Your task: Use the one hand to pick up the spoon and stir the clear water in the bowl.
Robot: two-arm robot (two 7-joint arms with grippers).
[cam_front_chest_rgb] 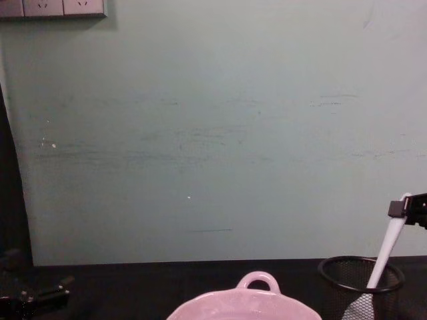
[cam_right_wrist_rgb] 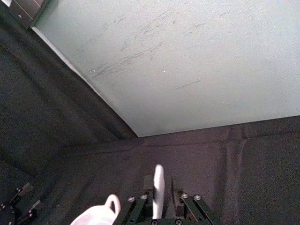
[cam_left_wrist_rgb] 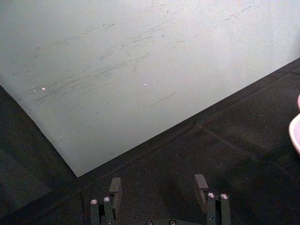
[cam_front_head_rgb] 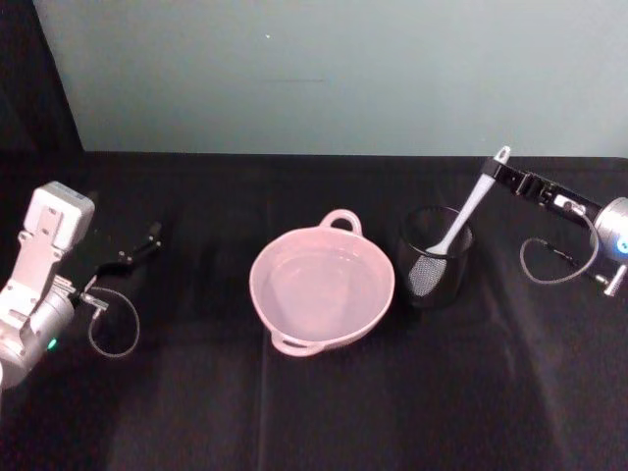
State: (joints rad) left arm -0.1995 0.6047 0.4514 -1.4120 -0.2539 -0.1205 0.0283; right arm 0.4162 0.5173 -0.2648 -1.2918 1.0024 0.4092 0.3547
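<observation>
Whereas head view shows cup (cam_front_head_rgb: 459, 270), wrist view shows right claw (cam_right_wrist_rgb: 163, 180) gripping spoon (cam_right_wrist_rgb: 159, 192).

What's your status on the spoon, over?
Left hand open, parked left. Right hand at spoon handle tip. Spoon leaning in mesh cup beside bowl. Cup rim to clear.

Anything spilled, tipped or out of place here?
Nothing stands out. The bowl sits level, no spill shows on the cloth, the spoon leans in the mesh cup with the right gripper at its handle tip; left gripper parked left.
</observation>
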